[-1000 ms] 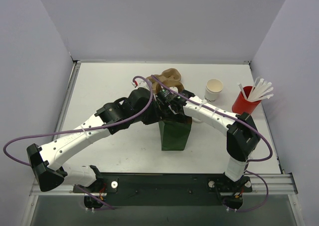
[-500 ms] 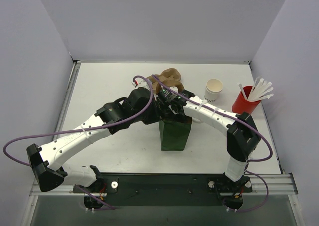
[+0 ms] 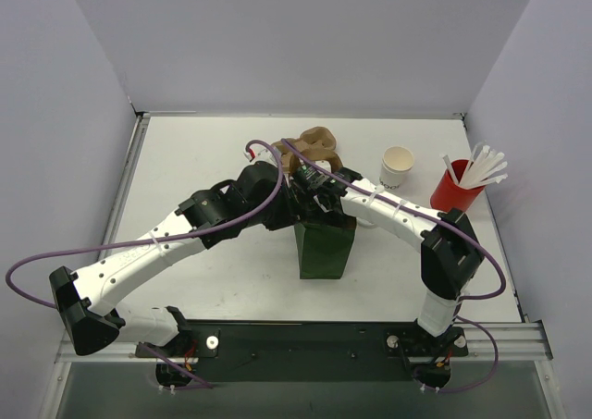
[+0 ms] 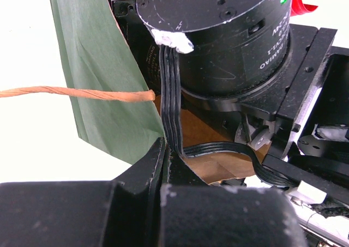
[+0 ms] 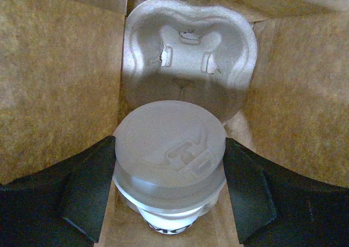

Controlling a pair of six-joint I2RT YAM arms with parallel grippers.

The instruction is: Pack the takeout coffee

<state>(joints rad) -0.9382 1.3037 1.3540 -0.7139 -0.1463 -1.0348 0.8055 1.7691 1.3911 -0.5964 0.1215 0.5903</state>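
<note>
Right tool is down inside the green bag, clamped against both sides of the takeout coffee, which is upright with its lid on. A moulded pulp tray lies deeper in the bag, just beyond the cup. Left tool is closed at the bag's rim; I cannot tell whether it pinches paper. The bag stands upright mid-tabletop.

"DM" on black motor housing

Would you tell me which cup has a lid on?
The white cup inside the bag, gripped by the right tool; the tan-lined cup and red cup are open.
</note>
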